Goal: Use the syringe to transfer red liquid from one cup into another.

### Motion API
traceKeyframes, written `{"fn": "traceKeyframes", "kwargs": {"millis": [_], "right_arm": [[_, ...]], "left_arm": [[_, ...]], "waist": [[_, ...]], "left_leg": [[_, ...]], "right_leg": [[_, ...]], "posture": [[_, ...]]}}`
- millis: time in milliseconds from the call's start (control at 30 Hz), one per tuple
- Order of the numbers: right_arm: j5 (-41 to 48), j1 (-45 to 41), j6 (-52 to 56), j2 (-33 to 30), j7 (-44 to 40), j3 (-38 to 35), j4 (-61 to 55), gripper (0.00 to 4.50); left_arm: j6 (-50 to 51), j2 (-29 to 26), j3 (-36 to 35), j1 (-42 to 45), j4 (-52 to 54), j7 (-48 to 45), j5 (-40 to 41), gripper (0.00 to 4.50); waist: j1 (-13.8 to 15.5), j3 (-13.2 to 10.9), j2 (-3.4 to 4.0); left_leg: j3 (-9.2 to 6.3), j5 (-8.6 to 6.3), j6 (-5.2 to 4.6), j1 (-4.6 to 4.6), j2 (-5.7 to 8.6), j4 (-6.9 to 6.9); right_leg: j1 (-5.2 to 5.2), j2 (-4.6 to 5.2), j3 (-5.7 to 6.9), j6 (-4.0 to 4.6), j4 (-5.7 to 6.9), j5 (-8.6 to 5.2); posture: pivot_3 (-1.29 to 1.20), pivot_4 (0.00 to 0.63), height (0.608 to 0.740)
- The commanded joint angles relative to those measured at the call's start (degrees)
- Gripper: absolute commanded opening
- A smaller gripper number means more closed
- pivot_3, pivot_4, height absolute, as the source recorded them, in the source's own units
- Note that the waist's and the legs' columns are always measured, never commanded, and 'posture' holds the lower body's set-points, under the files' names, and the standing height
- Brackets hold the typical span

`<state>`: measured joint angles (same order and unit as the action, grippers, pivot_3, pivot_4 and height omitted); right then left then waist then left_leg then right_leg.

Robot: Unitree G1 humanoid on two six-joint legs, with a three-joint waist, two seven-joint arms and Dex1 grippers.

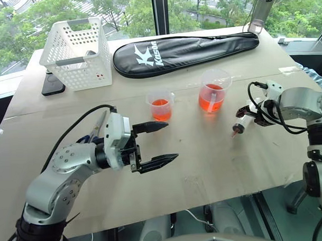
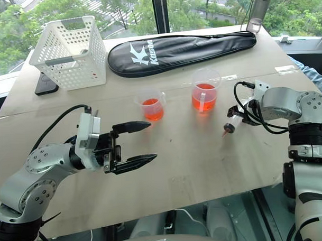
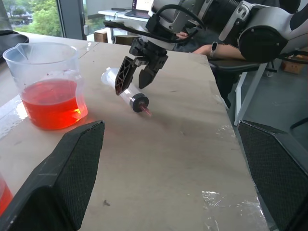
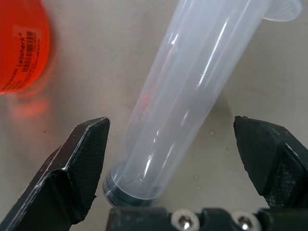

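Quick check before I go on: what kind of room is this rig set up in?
Probably an office or lab by a window: trees show through the glass behind the table, and a desk with a laptop stands further back. On the table are a white basket and a black racket case.

Setting: robotics test room in an office building. Bare board table (image 1: 153,195) by full-height windows (image 1: 120,11) at 12 o'clock, treetops outside; desks with monitors (image 3: 126,12) behind.
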<state>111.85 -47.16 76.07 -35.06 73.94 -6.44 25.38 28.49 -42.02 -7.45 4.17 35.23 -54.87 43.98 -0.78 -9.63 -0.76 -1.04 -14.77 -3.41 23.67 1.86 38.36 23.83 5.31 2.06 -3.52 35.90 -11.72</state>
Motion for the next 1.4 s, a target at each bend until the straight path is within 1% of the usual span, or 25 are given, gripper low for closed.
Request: {"fn": "traceKeyframes", "kwargs": {"millis": [33,100,200,233,267,367,433,500,533,600,667,767,800,833,900,933,967,1067,1200,1300,1333,1367,1400], "right_arm": [[1.11,-2.54,-0.31,-1.33,-1.42,1.6,1.12,3.96],[-0.17,-3.01,0.31,-1.95,-2.87,2.51,2.35,3.33],[-3.66,-3.53,2.53,-3.09,-6.59,3.78,3.99,1.99],[-4.69,-3.4,3.71,-3.91,-8.08,4.26,4.16,1.64],[-5.75,-3.33,5.23,-4.91,-9.91,4.76,4.01,1.52],[-7.47,-3.15,11.97,-9.3,-18.0,6.86,2.02,1.52],[-8.08,-1.94,15.62,-15.07,-26.0,10.8,-2.68,1.52],[-6.65,0.0,16.43,-21.53,-33.5,15.41,-7.1,1.51],[-6.66,0.6,16.43,-23.79,-36.3,16.88,-8.51,1.51],[-6.13,2.2,16.43,-30.55,-45.96,21.18,-14.62,1.51],[-10.5,2.82,16.43,-34.95,-55.0,24.17,-22.02,1.51],[-17.79,3.52,16.43,-35.99,-63.26,25.05,-24.17,1.51],[-20.67,3.8,16.43,-35.84,-65.58,25.05,-24.39,2.53],[-23.11,4.03,16.43,-35.62,-67.55,24.98,-24.32,2.87],[-27.64,4.23,16.43,-34.77,-70.72,24.55,-23.46,3.86],[-29.18,4.22,16.43,-34.25,-71.97,24.2,-22.72,4.24],[-31.07,3.9,16.43,-33.66,-73.22,24.02,-22.55,4.46],[-34.78,3.25,16.43,-32.34,-75.87,23.78,-21.69,4.46],[-37.57,3.88,16.43,-30.91,-77.75,23.4,-21.04,4.46],[-38.97,4.76,16.43,-29.42,-78.0,22.18,-21.11,3.68],[-39.36,4.93,16.43,-28.91,-77.98,21.72,-21.16,3.3],[-39.75,5.13,16.43,-28.43,-77.98,21.18,-21.21,2.72],[-40.04,5.29,16.43,-28.09,-77.99,20.77,-21.25,2.47]], "left_arm": [[-1.08,0.41,-0.26,-0.48,2.68,0.83,0.18,4.5],[-1.22,0.6,-0.15,-0.79,2.8,1.22,0.06,4.5],[-1.45,0.94,0.1,-1.12,2.88,1.84,-0.25,4.5],[-1.45,1.03,0.23,-1.17,3.02,2.05,-0.29,4.5],[-1.45,1.08,0.34,-1.24,3.16,2.23,-0.32,4.5],[-1.48,1.21,0.48,-1.37,3.37,2.55,-0.45,4.5],[-1.47,1.3,0.48,-1.32,3.29,2.64,-0.52,4.5],[-1.6,1.41,0.63,-1.22,3.05,2.6,-0.69,4.5],[-1.67,1.46,0.72,-1.18,2.94,2.55,-0.78,4.5],[-1.94,1.67,1.22,-0.83,2.48,2.35,-1.09,4.5],[-2.13,1.92,1.68,-0.33,2.05,2.24,-1.34,4.5],[-2.5,2.18,2.29,0.35,1.34,1.88,-1.86,4.5],[-2.63,2.18,2.45,0.52,1.15,1.7,-2.03,4.5],[-2.72,2.17,2.56,0.67,1.0,1.58,-2.13,4.5],[-2.66,2.08,2.51,1.14,0.65,1.42,-2.11,4.5],[-2.67,2.0,2.42,1.23,0.51,1.32,-2.11,4.5],[-2.7,1.96,2.39,1.3,0.37,1.23,-2.17,4.5],[-2.71,2.04,2.55,1.23,0.41,1.24,-2.39,4.5],[-2.37,2.21,2.71,1.06,0.98,1.83,-2.32,4.5],[-2.24,2.14,2.62,1.09,0.95,1.93,-2.23,4.5],[-2.22,2.09,2.59,1.18,0.82,1.88,-2.22,4.5],[-2.17,2.07,2.64,1.41,0.68,1.88,-2.23,4.5],[-2.14,2.06,2.66,1.56,0.57,1.86,-2.25,4.5]], "waist": [[-0.02,0.0,0.0],[-0.01,0.0,0.0],[0.02,0.0,0.0],[0.12,0.0,0.0],[0.2,0.01,0.01],[0.54,0.0,0.01],[0.61,-0.03,0.06],[0.67,-0.05,0.1],[0.69,-0.07,0.13],[0.63,-0.09,0.17],[0.2,-0.12,0.21],[-0.18,-0.11,0.2],[-0.11,-0.11,0.21],[0.04,-0.11,0.21],[0.29,-0.11,0.21],[0.37,-0.11,0.21],[0.46,-0.11,0.21],[0.58,-0.11,0.21],[0.74,-0.11,0.21],[0.81,-0.11,0.2],[0.79,-0.11,0.2],[0.79,-0.11,0.2],[0.79,-0.11,0.2]], "left_leg": [[0.01,0.0,0.0,0.0,0.0,0.0],[0.02,0.0,0.0,0.0,0.0,0.0],[0.03,-0.01,-0.01,-0.01,-0.01,0.0],[0.02,-0.01,-0.02,0.0,-0.01,0.0],[0.02,-0.01,-0.02,0.0,-0.01,0.0],[0.0,-0.03,-0.05,0.02,0.0,0.02],[0.01,-0.04,-0.07,0.04,0.0,0.02],[0.02,-0.06,-0.1,0.05,0.0,0.01],[0.01,-0.09,-0.13,0.05,0.0,0.01],[0.01,-0.11,-0.17,0.06,-0.01,0.01],[0.02,-0.13,-0.19,0.04,-0.03,0.02],[0.1,-0.13,-0.19,-0.05,-0.16,0.04],[0.12,-0.13,-0.19,-0.05,-0.18,0.06],[0.12,-0.13,-0.19,-0.05,-0.19,0.06],[0.1,-0.13,-0.19,-0.03,-0.18,0.1],[0.1,-0.13,-0.19,-0.02,-0.17,0.12],[0.1,-0.13,-0.19,0.0,-0.17,0.14],[0.12,-0.13,-0.18,0.03,-0.15,0.16],[0.13,-0.13,-0.16,0.04,-0.14,0.16],[0.13,-0.13,-0.16,0.04,-0.14,0.17],[0.14,-0.13,-0.16,0.03,-0.14,0.17],[0.16,-0.13,-0.17,0.02,-0.15,0.17],[0.16,-0.13,-0.16,0.02,-0.15,0.17]], "right_leg": [[0.0,0.0,-0.01,0.0,0.0,0.0],[0.0,0.0,-0.03,0.0,0.0,0.0],[0.0,-0.01,-0.02,0.0,-0.01,0.0],[0.0,-0.01,-0.02,0.0,-0.01,0.0],[0.0,-0.01,-0.01,0.0,-0.02,0.0],[-0.01,-0.01,0.01,0.0,-0.04,0.0],[0.0,-0.01,0.01,0.0,-0.08,0.0],[0.0,-0.01,0.02,0.0,-0.12,0.0],[0.0,-0.01,0.03,0.0,-0.13,-0.01],[0.01,-0.02,0.05,-0.01,-0.15,-0.01],[0.01,-0.03,0.03,-0.01,-0.16,-0.01],[-0.01,-0.13,-0.03,-0.01,-0.16,-0.01],[-0.01,-0.16,-0.05,-0.01,-0.16,-0.01],[-0.01,-0.16,-0.06,-0.01,-0.14,-0.01],[-0.01,-0.17,-0.07,0.0,-0.13,0.0],[-0.01,-0.17,-0.09,0.0,-0.13,0.0],[0.0,-0.16,-0.09,0.0,-0.13,0.0],[0.01,-0.13,-0.15,0.0,-0.15,0.0],[0.04,-0.12,-0.15,0.0,-0.15,0.0],[0.03,-0.12,-0.15,0.0,-0.15,0.0],[0.03,-0.12,-0.17,0.0,-0.15,0.0],[0.03,-0.12,-0.19,0.0,-0.15,0.0],[0.03,-0.12,-0.18,0.0,-0.14,0.0]], "posture": [[0.0,0.15,0.724],[0.0,0.15,0.724],[0.0,0.15,0.724],[0.0,0.15,0.724],[0.0,0.15,0.724],[0.0,0.15,0.724],[0.0,0.15,0.724],[0.0,0.15,0.724],[0.0,0.15,0.724],[0.0,0.15,0.724],[0.0,0.15,0.724],[0.0,0.15,0.724],[0.0,0.15,0.724],[0.0,0.15,0.724],[0.0,0.15,0.724],[0.0,0.15,0.724],[0.0,0.15,0.724],[0.0,0.15,0.724],[0.0,0.15,0.724],[0.0,0.15,0.724],[0.0,0.15,0.724],[0.0,0.15,0.724],[0.0,0.15,0.724]]}}
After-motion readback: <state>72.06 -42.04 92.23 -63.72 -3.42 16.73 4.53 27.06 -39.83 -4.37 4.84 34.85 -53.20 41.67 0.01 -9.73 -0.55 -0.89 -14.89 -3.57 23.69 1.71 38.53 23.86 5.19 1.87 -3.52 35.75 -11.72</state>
